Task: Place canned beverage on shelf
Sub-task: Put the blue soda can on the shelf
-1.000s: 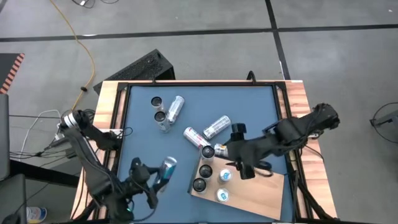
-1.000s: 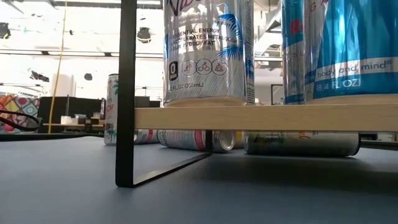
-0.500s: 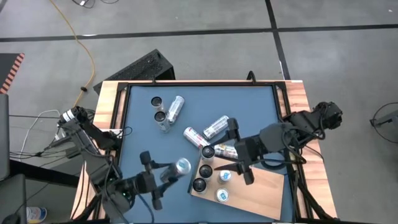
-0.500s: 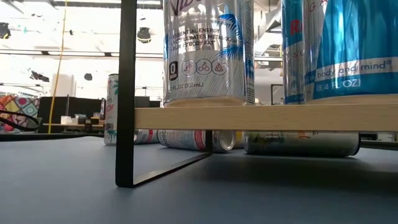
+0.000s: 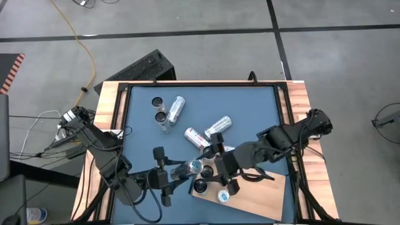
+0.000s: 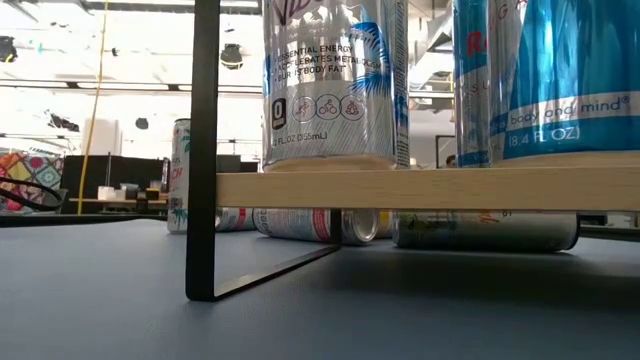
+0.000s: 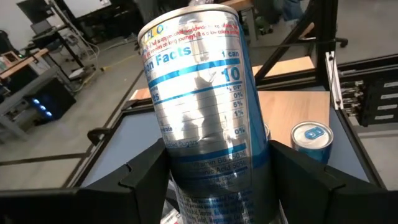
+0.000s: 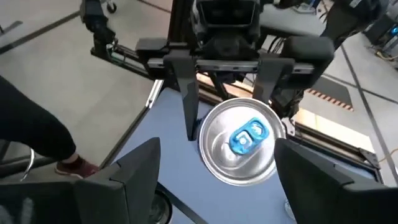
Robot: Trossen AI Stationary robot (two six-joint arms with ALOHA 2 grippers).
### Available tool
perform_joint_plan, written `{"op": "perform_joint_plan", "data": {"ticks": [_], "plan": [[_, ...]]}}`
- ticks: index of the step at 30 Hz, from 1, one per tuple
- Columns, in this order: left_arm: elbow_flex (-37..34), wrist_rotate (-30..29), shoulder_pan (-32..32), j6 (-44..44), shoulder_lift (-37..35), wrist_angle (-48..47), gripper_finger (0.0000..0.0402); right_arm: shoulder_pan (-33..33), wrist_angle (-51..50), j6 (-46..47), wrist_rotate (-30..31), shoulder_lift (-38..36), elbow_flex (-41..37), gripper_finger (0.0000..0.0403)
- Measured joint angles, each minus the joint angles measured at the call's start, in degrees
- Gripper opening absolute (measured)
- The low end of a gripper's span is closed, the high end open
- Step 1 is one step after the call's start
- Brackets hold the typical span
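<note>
A: What lies around the work area?

B: On the blue tabletop, toward the far left, two cans stand upright with one lying beside them. Two more lie nearer the middle. The wooden shelf sits at the near right, already carrying several upright cans along its left edge. From the low view its black metal leg rises in front, and a can lies under the board.

A: And the can being moved?

B: The silver can is in the air just left of the shelf's corner. The left gripper is clamped on its lower body. Its long axis is tilted, leaning to the right, with the blue-tabbed top facing the right arm.

A: How do the arms stand?

B: The left arm reaches from the near left toward the shelf. The right arm stretches in from the right edge, and the right gripper hangs with its fingers spread wide on either side of the can's top, not touching it, above the shelf's standing cans.
</note>
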Motion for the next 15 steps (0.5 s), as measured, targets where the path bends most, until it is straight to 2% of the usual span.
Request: {"op": "perform_joint_plan", "data": {"ticks": [15], "plan": [[0.0,2.53,0.57,0.16,0.32,-0.1,0.0227,-1.98,1.07,0.89,-0.25,-0.17,0.05,0.0297]]}}
